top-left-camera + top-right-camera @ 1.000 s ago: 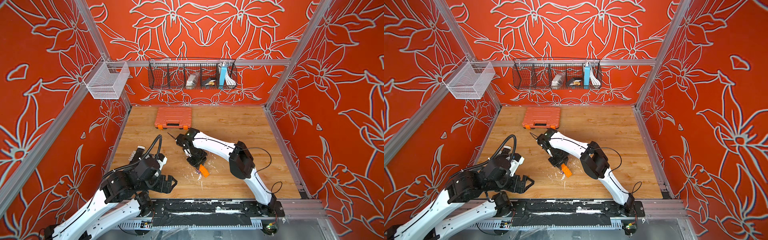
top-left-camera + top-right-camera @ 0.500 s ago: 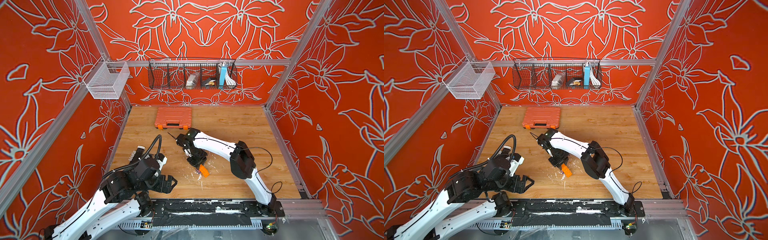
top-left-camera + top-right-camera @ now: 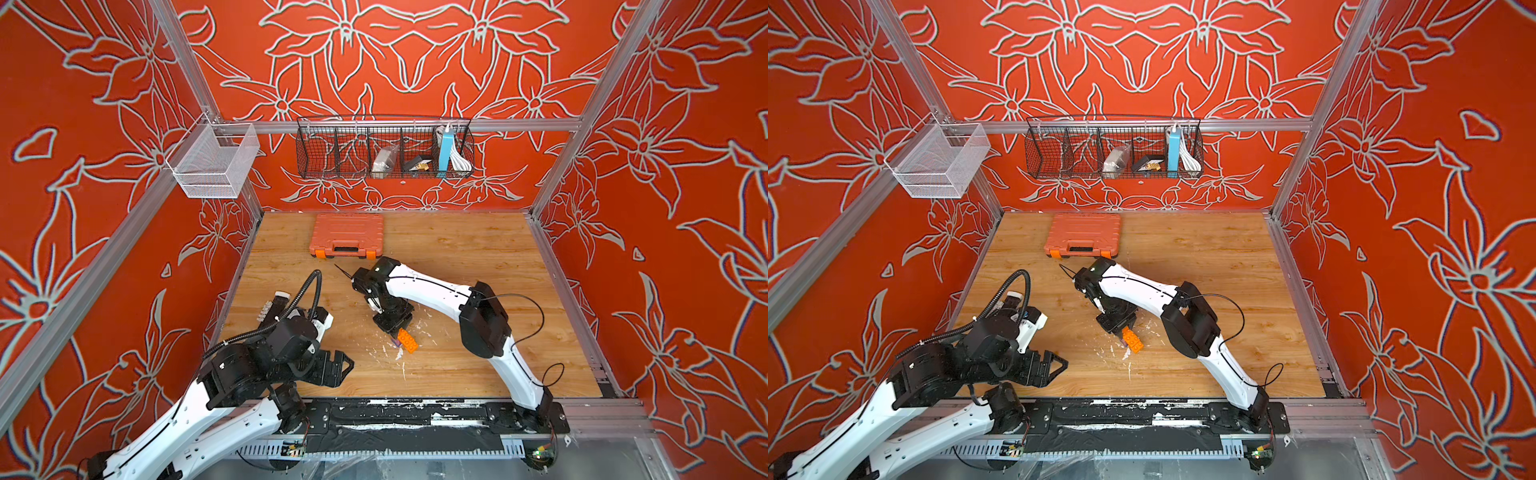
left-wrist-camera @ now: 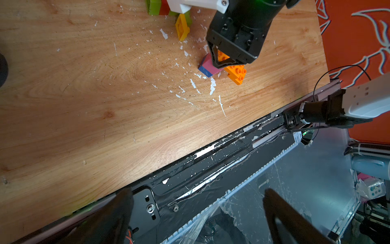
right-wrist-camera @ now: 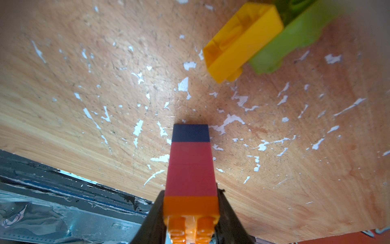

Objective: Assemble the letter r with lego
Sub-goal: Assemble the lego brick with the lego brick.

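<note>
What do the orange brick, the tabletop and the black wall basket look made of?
The orange brick looks like moulded plastic, smooth, slightly glossy, with crisp studs. The tabletop seems wood-grain laminate or veneer; white chips show its surface flaking. The black wall basket is thin wire grid, probably coated metal.

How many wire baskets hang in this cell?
2. A white mesh basket hangs at the left back corner; a black wire basket, divided into compartments, hangs on the back wall. No others show.

Orange-pink-blue lego stack [image 5: 191,169], blue end down
</note>
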`<act>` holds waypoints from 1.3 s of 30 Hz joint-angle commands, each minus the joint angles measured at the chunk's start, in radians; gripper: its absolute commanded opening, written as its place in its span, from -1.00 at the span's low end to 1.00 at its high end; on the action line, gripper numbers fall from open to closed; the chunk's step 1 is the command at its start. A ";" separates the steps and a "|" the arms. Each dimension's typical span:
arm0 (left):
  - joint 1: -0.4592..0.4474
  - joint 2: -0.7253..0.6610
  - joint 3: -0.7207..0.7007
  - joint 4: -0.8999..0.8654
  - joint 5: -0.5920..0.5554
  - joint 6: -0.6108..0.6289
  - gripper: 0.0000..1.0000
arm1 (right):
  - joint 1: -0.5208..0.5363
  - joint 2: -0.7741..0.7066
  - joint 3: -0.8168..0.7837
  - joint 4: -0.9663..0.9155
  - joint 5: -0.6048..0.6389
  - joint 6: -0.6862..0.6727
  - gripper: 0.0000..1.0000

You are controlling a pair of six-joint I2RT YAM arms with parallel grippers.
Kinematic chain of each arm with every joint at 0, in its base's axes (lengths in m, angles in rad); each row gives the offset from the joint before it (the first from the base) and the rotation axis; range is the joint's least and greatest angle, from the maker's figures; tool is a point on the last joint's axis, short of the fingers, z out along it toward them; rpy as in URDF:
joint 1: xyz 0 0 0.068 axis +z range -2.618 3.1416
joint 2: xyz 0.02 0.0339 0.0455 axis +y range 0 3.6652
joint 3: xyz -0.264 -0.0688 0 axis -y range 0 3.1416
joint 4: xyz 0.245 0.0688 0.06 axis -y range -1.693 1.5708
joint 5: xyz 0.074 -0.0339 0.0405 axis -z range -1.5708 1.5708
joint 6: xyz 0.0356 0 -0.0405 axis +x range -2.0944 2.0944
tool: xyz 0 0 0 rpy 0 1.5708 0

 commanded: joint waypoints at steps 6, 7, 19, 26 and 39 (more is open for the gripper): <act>0.007 -0.010 -0.009 0.001 -0.002 0.013 0.93 | 0.011 0.036 -0.106 0.217 0.028 -0.014 -0.12; 0.007 -0.010 -0.010 0.003 -0.002 0.013 0.93 | 0.013 0.021 -0.116 0.226 0.024 -0.011 -0.02; 0.007 -0.007 -0.011 0.000 -0.007 0.007 0.93 | 0.013 -0.096 -0.050 0.162 0.035 0.013 0.32; 0.007 -0.008 -0.010 -0.005 -0.010 0.002 0.92 | 0.012 -0.217 -0.092 0.157 0.054 0.042 0.20; 0.007 0.013 -0.010 -0.019 -0.020 -0.007 0.92 | 0.008 -0.330 -0.301 0.251 0.071 0.047 -0.23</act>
